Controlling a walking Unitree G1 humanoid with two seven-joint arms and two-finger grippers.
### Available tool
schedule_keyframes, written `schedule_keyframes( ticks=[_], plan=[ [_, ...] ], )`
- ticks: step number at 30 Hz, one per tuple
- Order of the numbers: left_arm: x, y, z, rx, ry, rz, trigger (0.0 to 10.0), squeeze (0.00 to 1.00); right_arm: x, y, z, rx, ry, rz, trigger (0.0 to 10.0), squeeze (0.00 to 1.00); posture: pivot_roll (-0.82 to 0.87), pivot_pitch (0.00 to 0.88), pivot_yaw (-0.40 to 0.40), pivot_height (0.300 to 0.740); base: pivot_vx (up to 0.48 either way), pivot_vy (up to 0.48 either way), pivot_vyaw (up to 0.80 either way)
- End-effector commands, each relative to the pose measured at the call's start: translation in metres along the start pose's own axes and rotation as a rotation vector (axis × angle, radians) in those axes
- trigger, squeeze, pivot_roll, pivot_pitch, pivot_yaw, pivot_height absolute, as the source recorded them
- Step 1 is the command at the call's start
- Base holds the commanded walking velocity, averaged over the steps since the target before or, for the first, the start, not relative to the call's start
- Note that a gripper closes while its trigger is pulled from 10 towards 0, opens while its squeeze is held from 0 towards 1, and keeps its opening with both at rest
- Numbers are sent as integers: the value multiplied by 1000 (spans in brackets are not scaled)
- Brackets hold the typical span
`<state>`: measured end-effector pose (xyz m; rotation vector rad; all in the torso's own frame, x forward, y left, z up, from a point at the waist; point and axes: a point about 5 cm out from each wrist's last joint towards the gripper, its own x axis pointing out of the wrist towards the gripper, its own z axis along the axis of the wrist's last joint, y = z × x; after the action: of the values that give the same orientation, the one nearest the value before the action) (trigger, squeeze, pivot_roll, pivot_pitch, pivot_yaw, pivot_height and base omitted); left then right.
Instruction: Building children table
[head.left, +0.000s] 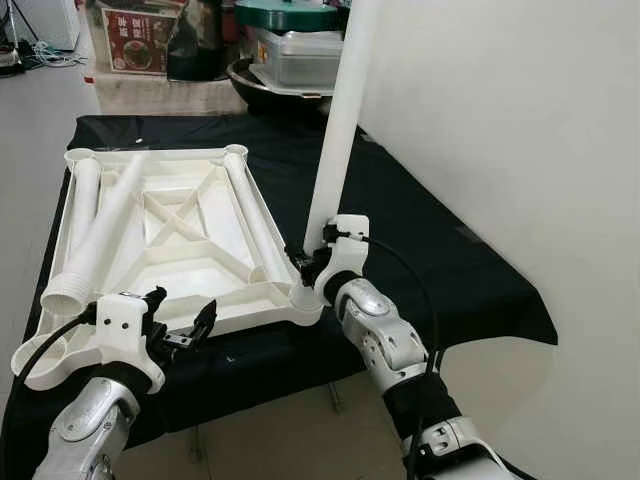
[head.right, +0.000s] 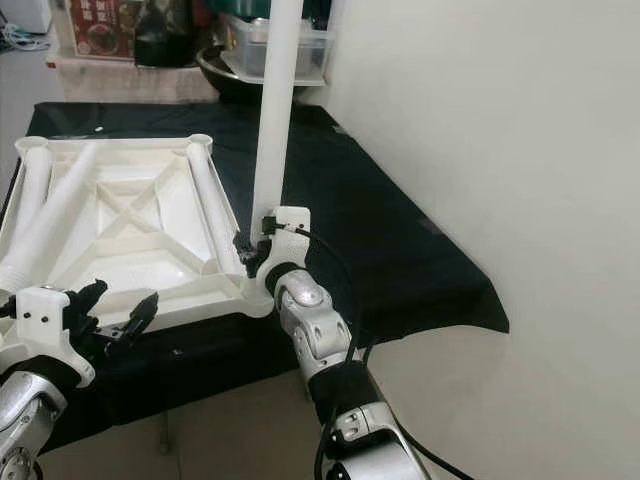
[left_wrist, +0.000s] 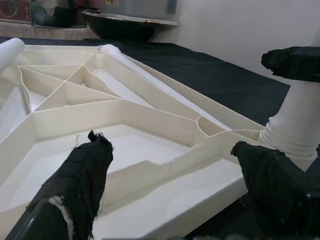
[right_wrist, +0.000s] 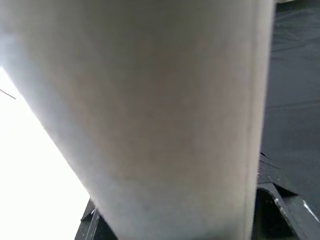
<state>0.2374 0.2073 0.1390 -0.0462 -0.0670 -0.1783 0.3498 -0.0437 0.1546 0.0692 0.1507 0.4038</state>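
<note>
A white plastic tabletop lies upside down on the black-covered table. One white leg stands upright in its near right corner socket. My right gripper is shut on that leg just above the socket, and the leg sits close against the right wrist camera. My left gripper hovers open at the tabletop's near edge, left of the upright leg. Its fingers have nothing between them. Three loose legs lie inside the tabletop: a long one on the left, another beside it, and one along the right rib.
The black cloth covers the table out to its right and near edges. A white wall rises close on the right. Behind the table stand a dark bowl, plastic containers and a printed box. Pale floor lies below the near edge.
</note>
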Motion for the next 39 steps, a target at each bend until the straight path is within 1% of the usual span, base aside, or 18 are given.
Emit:
schedule_keyframes(
  ticks=[1, 2, 3, 4, 5, 9, 10, 18, 19, 22, 23, 26, 31, 32, 36, 37, 38, 39],
  plan=[
    [1, -3, 0, -16, -5, -12, 10000, 0, -2, -8, -33, 0, 207, -45, 10000, 0, 193, 0, -164, 740, 0, 0, 0],
    [1, -2, 0, -15, -6, -9, 10000, 0, -1, 0, -31, 32, 204, 9, 10000, 0, 196, 0, -166, 740, 0, 0, 0],
    [1, -2, 0, -15, -6, -8, 10000, 0, 0, 12, -20, 70, 145, 145, 10000, 604, 199, 0, -164, 740, 0, 0, 0],
    [1, -2, 0, -15, -6, -8, 10000, 0, 0, 12, -20, 70, 145, 145, 10000, 604, 199, 0, -164, 740, 0, 0, 0],
    [1, -2, 0, -14, -6, -6, 10000, 0, 0, 21, -6, 95, 78, 296, 10000, 1000, 199, 0, -163, 740, 0, 0, 0],
    [1, -1, 0, -14, -5, -7, 10000, 0, -7, 30, 15, 87, -6, 559, 10000, 1000, 195, 0, -159, 740, 0, 0, 0],
    [1, -1, 0, -14, -5, -9, 10000, 0, -11, 30, 20, 24, -32, 651, 10000, 0, 192, 0, -158, 740, 0, 0, 0],
    [1, -1, 0, -13, -3, -12, 10000, 0, -18, 30, 20, -93, -54, 833, 10000, 0, 198, 0, -161, 740, 0, 0, 0],
    [1, -1, 0, -13, -4, -10, 10000, 0, -14, 31, 16, -79, -54, 802, 0, 0, 205, 0, -166, 740, 0, 0, 0],
    [0, 0, 0, -11, -4, -3, 10000, 0, 7, 23, 6, 8, -31, 393, 0, 0, 206, 0, -163, 740, 0, 0, 0],
    [0, 0, 0, -11, -4, -3, 10000, 0, 7, 23, 6, 8, -31, 393, 0, 0, 206, 0, -163, 740, 0, 0, 0],
    [-1, 0, 1, -11, -3, -4, 10000, 0, 7, -25, -13, 52, 69, -240, 0, 0, 202, 0, -158, 740, 0, 0, 0],
    [-2, 0, 0, -12, -1, -10, 10000, 0, -9, -25, -21, 23, 72, -287, 0, 0, 199, 0, -152, 740, 0, 0, 0],
    [-1, 0, 0, -12, 0, -12, 10000, 0, -7, -19, -20, 32, 72, -223, 10000, 0, 191, 0, -146, 740, 0, 0, 0],
    [-1, 0, 0, -12, 2, -14, 10000, 0, -2, -4, -11, 52, 16, -89, 10000, 0, 188, 0, -144, 740, 0, 0, 0],
    [0, 0, 0, -12, 2, -16, 10000, 0, -1, 3, -5, 54, -28, 19, 10000, 129, 190, 0, -146, 740, 0, 0, 0],
    [0, 0, 0, -12, 2, -17, 10000, 0, -2, 8, 0, 71, -65, 103, 10000, 1000, 190, 0, -146, 740, 0, 0, 0],
    [0, 0, 0, -12, 2, -17, 10000, 0, -2, 12, 5, 74, -99, 179, 10000, 1000, 191, 0, -148, 740, 0, 0, 0]
  ],
)
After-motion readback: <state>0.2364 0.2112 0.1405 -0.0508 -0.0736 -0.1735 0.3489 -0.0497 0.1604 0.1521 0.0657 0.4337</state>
